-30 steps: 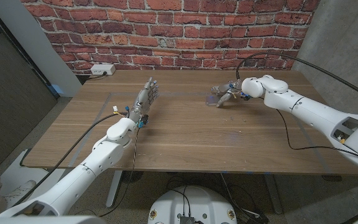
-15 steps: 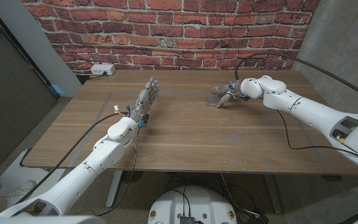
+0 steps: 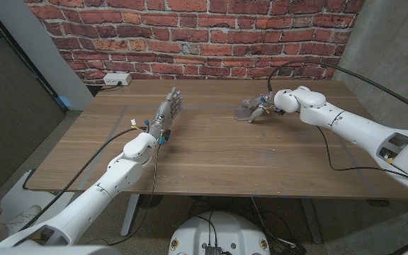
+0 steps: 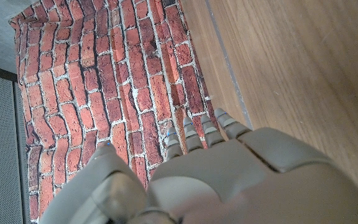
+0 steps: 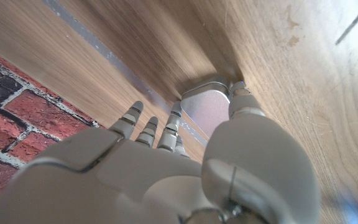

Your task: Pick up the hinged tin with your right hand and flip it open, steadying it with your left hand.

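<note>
Much of the small flat silver hinged tin [image 3: 244, 111] was hidden behind the right hand [image 3: 259, 108] in the head view, where it showed only as a pale sliver lying on the wooden tabletop [image 3: 211, 152] toward the far right side, well apart from the left hand [image 3: 167, 112]. From the right wrist view the tin [image 5: 207, 107] showed a rounded corner and a smooth metal lid, the rest of it covered by the back of the right hand [image 5: 166, 168]; one fingertip [image 5: 240, 93] touched the tin's edge on one side and the other fingers reached down at its opposite side, so the hand was closing about the tin as it sat on the wood, though whether it truly gripped it could not be told. The hinge could not be made out, nor any writing or label on the lid. The left hand was held in the air above the tabletop's left half, fingers straight and slightly apart, holding nothing; in the left wrist view the left hand [image 4: 229, 174] was cut off by the frame, its fingertips pointing at the red brick wall [image 4: 104, 81]. A white power strip [image 3: 116, 79] lay at the tabletop's far left edge against the wall, too small for any marking to be read.
</note>
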Controlling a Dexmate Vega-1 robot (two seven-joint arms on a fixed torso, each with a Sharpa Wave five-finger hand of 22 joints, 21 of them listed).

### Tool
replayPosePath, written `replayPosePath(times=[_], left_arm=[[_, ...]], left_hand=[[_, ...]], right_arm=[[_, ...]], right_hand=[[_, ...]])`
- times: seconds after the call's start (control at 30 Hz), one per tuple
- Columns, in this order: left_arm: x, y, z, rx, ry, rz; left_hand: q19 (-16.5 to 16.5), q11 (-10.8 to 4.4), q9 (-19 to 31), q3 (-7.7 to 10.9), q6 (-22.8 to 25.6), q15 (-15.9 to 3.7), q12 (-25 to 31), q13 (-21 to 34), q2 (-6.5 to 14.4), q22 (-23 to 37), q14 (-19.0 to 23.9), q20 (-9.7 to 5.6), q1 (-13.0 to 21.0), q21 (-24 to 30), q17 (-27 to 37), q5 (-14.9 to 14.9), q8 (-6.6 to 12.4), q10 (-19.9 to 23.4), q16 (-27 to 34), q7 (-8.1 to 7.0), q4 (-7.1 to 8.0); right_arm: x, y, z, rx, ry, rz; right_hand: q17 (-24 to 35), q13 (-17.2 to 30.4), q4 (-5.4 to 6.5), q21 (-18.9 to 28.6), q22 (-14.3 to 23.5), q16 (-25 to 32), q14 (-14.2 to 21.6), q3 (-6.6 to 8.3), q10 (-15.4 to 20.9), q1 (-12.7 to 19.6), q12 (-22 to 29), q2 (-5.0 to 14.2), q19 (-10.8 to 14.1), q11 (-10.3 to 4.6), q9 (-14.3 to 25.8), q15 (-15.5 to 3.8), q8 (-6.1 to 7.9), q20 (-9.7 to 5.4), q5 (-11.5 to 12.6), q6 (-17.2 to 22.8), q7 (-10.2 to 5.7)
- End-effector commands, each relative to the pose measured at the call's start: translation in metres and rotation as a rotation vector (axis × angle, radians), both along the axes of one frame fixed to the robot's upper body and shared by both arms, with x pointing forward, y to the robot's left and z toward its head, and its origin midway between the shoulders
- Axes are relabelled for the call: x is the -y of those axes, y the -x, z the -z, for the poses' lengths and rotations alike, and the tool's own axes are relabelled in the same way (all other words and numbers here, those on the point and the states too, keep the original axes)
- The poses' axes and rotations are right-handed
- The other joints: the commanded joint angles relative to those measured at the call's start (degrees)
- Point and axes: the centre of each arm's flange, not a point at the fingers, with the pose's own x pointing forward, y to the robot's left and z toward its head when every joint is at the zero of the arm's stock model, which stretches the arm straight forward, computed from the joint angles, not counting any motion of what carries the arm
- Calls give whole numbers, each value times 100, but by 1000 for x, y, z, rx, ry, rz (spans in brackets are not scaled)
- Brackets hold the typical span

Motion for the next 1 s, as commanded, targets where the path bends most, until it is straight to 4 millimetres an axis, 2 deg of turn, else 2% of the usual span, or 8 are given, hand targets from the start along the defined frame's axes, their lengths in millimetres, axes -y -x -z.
replayPosePath(times=[0.03, 0.47, 0.5, 0.57, 0.63, 0.9, 0.97, 1.0], left_arm=[[0, 2, 4, -5, 8, 0], [-1, 5, 8, -7, 14, -2], [-1, 5, 8, -8, 15, -3], [-1, 5, 10, -10, 16, -3], [-1, 6, 11, -11, 20, -2], [0, 7, 13, -11, 24, -4], [0, 7, 13, -11, 24, -4], [0, 7, 12, -10, 24, -4]], left_hand=[[-3, 19, 8, -21, -54, -237, -22, 31, 30, 14, 41, 13, 8, -28, 28, -15, -9, 57, -25, -16, -6], [-7, 18, 8, -29, -56, -236, -23, 31, 33, 15, 43, 15, 5, -28, 29, -17, -10, 71, -24, -13, -2], [-9, 20, 8, -29, -58, -235, -24, 31, 34, 15, 44, 16, 5, -28, 29, -17, -11, 68, -24, -10, -2], [-9, 18, 8, -30, -58, -231, -25, 31, 34, 15, 43, 16, 5, -28, 29, -17, -11, 67, -25, -13, -1], [-10, 14, 8, -32, -58, -229, -26, 31, 35, 15, 42, 18, 4, -28, 29, -18, -11, 68, -25, -13, -1], [-11, 16, 8, -36, -57, -233, -25, 32, 36, 15, 45, 15, 3, -27, 29, -18, -11, 80, -25, -9, 2], [-11, 14, 8, -37, -59, -233, -25, 32, 37, 15, 43, 15, 3, -27, 29, -18, -12, 81, -25, -10, 2], [-11, 13, 8, -38, -57, -232, -25, 32, 37, 15, 44, 18, 2, -27, 29, -19, -11, 85, -25, -12, 3]], right_arm=[[-3, 0, 5, -11, 15, -1], [-7, 5, 8, 11, 0, -14], [-7, 5, 8, 12, 0, -16], [-7, 5, 9, 12, 0, -16], [-7, 5, 10, 9, 2, -15], [-7, 3, 14, 13, 3, -14], [-6, 3, 14, 18, 3, -14], [-6, 3, 15, 25, 0, -17]], right_hand=[[14, 46, 28, 42, 22, 30, 45, -20, 2, 33, 11, 36, -21, 41, 13, -133, 11, -17, 1, -503, -7], [15, 94, 40, 58, 23, 73, 212, -67, 276, 21, 153, 23, 34, -136, 11, -181, 59, -2, 1, -376, -24], [14, 106, 41, 56, 23, 74, 229, -71, 337, 24, 185, 28, 34, -207, 11, -189, 65, -4, 2, -356, -31], [15, 119, 42, 61, 23, 82, 264, -78, 368, 25, 206, 32, 53, -248, 11, -220, 69, -15, 2, -342, -31], [17, 141, 45, 63, 24, 87, 296, -83, 379, 29, 222, 43, 64, -376, 11, -247, 68, -18, 4, -338, -42], [19, 185, 39, 61, 26, 64, 270, -85, 241, 59, 192, 71, 71, -356, 11, -275, 63, -31, 6, -340, -50], [20, 204, 31, 63, 26, 74, 302, -68, 280, 94, 219, 108, 80, -389, 10, -330, 71, -46, 10, -319, -77], [22, 241, 12, 64, 27, 87, 353, -34, 397, 166, 286, 176, 88, -472, 10, -372, 85, -75, 14, -280, -109]])
